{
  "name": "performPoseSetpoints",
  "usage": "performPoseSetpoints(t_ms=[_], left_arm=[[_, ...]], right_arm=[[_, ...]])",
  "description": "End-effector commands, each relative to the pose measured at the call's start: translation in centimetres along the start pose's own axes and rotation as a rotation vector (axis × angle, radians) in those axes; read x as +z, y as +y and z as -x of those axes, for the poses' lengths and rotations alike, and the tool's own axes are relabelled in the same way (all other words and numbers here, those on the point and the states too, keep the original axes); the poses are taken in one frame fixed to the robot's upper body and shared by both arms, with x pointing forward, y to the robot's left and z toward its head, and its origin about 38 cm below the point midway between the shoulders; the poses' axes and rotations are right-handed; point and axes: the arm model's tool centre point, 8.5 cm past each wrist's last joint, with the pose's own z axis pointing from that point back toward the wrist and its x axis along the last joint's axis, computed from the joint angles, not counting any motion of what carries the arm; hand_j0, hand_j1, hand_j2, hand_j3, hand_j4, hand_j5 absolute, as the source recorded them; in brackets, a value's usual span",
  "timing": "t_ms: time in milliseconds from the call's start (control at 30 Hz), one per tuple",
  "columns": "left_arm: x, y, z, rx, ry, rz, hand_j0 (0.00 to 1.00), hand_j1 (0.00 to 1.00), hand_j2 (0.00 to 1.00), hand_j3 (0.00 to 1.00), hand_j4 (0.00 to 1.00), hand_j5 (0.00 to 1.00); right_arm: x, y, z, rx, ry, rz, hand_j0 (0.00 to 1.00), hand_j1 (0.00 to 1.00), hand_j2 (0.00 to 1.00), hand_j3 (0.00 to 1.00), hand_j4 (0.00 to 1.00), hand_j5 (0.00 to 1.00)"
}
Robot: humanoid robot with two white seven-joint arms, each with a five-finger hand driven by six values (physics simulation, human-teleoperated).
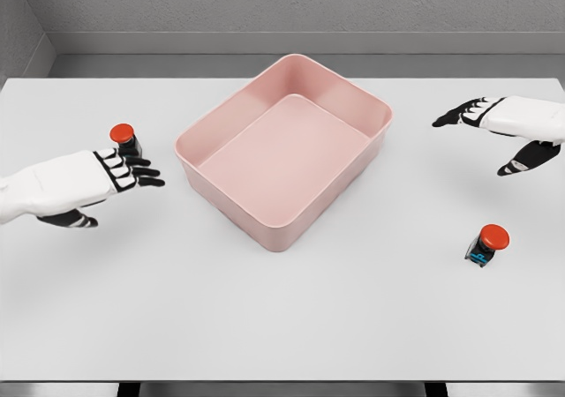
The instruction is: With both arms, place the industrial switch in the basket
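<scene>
The left hand [124, 172], fingers spread and holding nothing, sits just beside a small black industrial switch with a round red button [124, 140], its fingertips touching or nearly touching the switch's body. The right hand [499, 132] hovers open and empty, well apart from a second red-topped black switch [486, 243] lying nearer the table's front. Between them stands the shallow pink plastic basket [362, 106] on the white table [282, 326]. A good grasp likely means closing the fingers round the body below the button, then lifting clear of the basket's rim before release.
</scene>
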Motion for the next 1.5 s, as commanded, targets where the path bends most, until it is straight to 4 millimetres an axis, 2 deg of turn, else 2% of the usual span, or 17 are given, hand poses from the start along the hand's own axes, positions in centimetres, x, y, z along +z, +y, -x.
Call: performPoseSetpoints(t_ms=[0, 67, 133, 167, 300, 433, 467, 567, 633, 833, 1000, 1067, 1167, 1200, 1267, 1467], left_arm=[[-0.2, 0.5, 0.1, 0.005, 0.003, -0.039, 1.0, 1.0, 1.0, 1.0, 1.0, 1.0], [-0.4, 1.2, 0.7, 0.016, 0.026, -0.144, 1.0, 1.0, 1.0, 1.0, 1.0, 1.0], [-0.3, 1.2, 2.0, 0.028, 0.059, -0.161, 1.0, 1.0, 1.0, 1.0, 1.0, 1.0], [-0.6, 1.3, 2.5, 0.03, 0.071, -0.172, 1.0, 1.0, 1.0, 1.0, 1.0, 1.0], [-1.4, 0.7, 5.5, 0.036, 0.159, -0.18, 1.0, 1.0, 1.0, 1.0, 1.0, 1.0], [-3.2, 0.0, 7.2, 0.024, 0.222, -0.169, 1.0, 1.0, 1.0, 1.0, 1.0, 1.0], [-4.4, -0.9, 7.4, 0.041, 0.216, -0.147, 1.0, 1.0, 1.0, 1.0, 1.0, 1.0], [-5.5, -1.8, 8.5, 0.084, 0.24, -0.136, 1.0, 1.0, 1.0, 1.0, 1.0, 1.0], [-5.3, -2.2, 9.1, 0.097, 0.26, -0.128, 1.0, 1.0, 1.0, 1.0, 1.0, 1.0], [-7.1, -3.2, 9.9, 0.146, 0.274, -0.115, 1.0, 1.0, 1.0, 1.0, 1.0, 1.0], [-6.3, -4.3, 11.2, 0.172, 0.356, -0.174, 1.0, 1.0, 1.0, 1.0, 1.0, 1.0], [-6.3, -4.1, 11.4, 0.171, 0.36, -0.176, 1.0, 1.0, 1.0, 1.0, 1.0, 1.0], [-6.4, -4.2, 11.4, 0.173, 0.363, -0.171, 1.0, 1.0, 1.0, 1.0, 1.0, 1.0], [-7.4, -4.6, 10.9, 0.183, 0.346, -0.168, 1.0, 1.0, 1.0, 1.0, 1.0, 1.0], [-7.7, -4.7, 10.7, 0.188, 0.34, -0.169, 1.0, 1.0, 1.0, 1.0, 1.0, 1.0], [-7.7, -4.6, 10.7, 0.184, 0.338, -0.174, 1.0, 1.0, 1.0, 1.0, 1.0, 1.0]], right_arm=[[0.1, -0.1, 0.0, -0.006, -0.002, 0.006, 1.0, 1.0, 1.0, 1.0, 1.0, 1.0], [0.5, 0.0, 0.1, -0.005, 0.007, 0.002, 1.0, 1.0, 1.0, 1.0, 1.0, 1.0], [1.6, 0.1, 0.4, 0.003, 0.025, -0.009, 1.0, 1.0, 1.0, 1.0, 1.0, 1.0], [1.5, 0.0, 0.1, 0.009, 0.017, -0.013, 1.0, 1.0, 1.0, 1.0, 1.0, 1.0], [2.3, 1.8, 0.4, -0.009, 0.032, -0.068, 1.0, 1.0, 1.0, 1.0, 1.0, 1.0], [3.0, 3.9, 0.7, -0.043, 0.049, -0.107, 1.0, 1.0, 1.0, 1.0, 1.0, 1.0], [3.0, 4.5, 0.6, -0.05, 0.048, -0.119, 1.0, 1.0, 1.0, 1.0, 1.0, 1.0], [5.1, 4.4, 1.3, -0.045, 0.092, -0.134, 1.0, 1.0, 1.0, 1.0, 1.0, 1.0], [4.9, 4.8, 1.0, -0.049, 0.081, -0.145, 1.0, 1.0, 1.0, 1.0, 1.0, 1.0], [3.5, 6.5, -1.9, -0.048, -0.013, -0.187, 1.0, 1.0, 1.0, 1.0, 1.0, 1.0], [4.3, 7.5, -1.7, -0.064, 0.003, -0.209, 1.0, 1.0, 1.0, 1.0, 1.0, 1.0], [4.4, 7.9, -1.7, -0.072, 0.004, -0.214, 1.0, 1.0, 1.0, 1.0, 1.0, 1.0], [3.8, 7.9, -2.4, -0.069, -0.023, -0.212, 1.0, 1.0, 1.0, 1.0, 1.0, 1.0], [3.7, 7.9, -2.6, -0.068, -0.029, -0.209, 1.0, 1.0, 1.0, 1.0, 1.0, 1.0], [3.5, 8.3, -2.9, -0.074, -0.039, -0.217, 1.0, 1.0, 1.0, 1.0, 1.0, 1.0], [2.9, 9.3, -3.9, -0.087, -0.075, -0.23, 1.0, 1.0, 1.0, 1.0, 1.0, 1.0]])
